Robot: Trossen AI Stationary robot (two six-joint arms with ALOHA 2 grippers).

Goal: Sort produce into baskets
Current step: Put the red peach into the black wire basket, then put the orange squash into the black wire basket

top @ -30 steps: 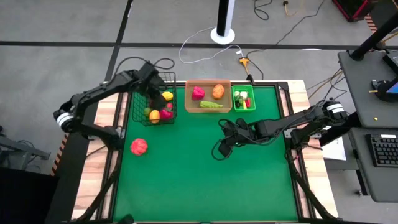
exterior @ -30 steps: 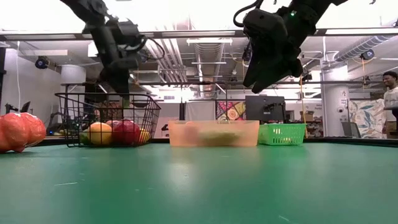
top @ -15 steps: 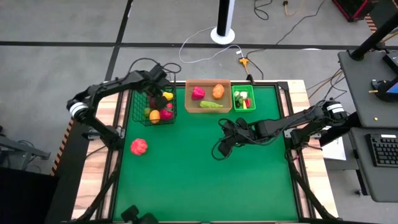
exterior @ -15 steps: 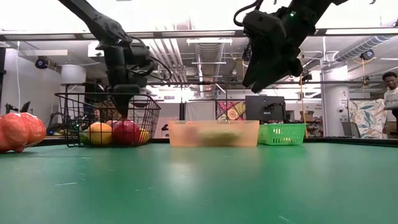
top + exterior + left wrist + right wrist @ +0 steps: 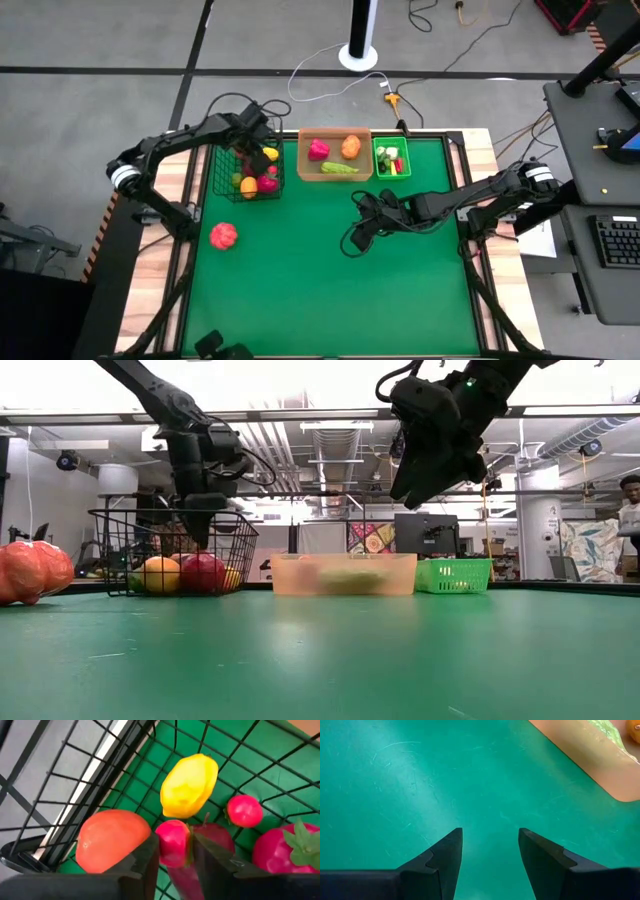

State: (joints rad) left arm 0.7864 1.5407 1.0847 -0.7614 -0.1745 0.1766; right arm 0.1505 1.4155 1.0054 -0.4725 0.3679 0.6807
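My left gripper (image 5: 175,851) reaches down into the black wire basket (image 5: 222,175), opening around a small pink-red fruit (image 5: 171,841). Under it lie a yellow lemon (image 5: 189,785), an orange piece (image 5: 111,841), a small red ball (image 5: 244,810) and a pink strawberry-like piece (image 5: 285,852). My right gripper (image 5: 490,834) hangs open above bare green table near the middle (image 5: 354,238). A big red-orange fruit (image 5: 223,235) rests on the table's left side. My left gripper is opening around the small pink-red fruit between its two fingers, coming steeply from above into the basket. The fruit sits at the fingertips above the other fruit; whether it rests on them I cannot tell.
A tan tray (image 5: 304,158) at the far edge holds a pink piece, an orange piece and a green cucumber. Right of it stands a green bin (image 5: 378,160) with small pieces. A person (image 5: 628,500) stands in the room far right.
My left gripper has sunk from above the basket's rim down inside the basket, carrying the small fruit with it, and is now opening. The right arm has kept still.
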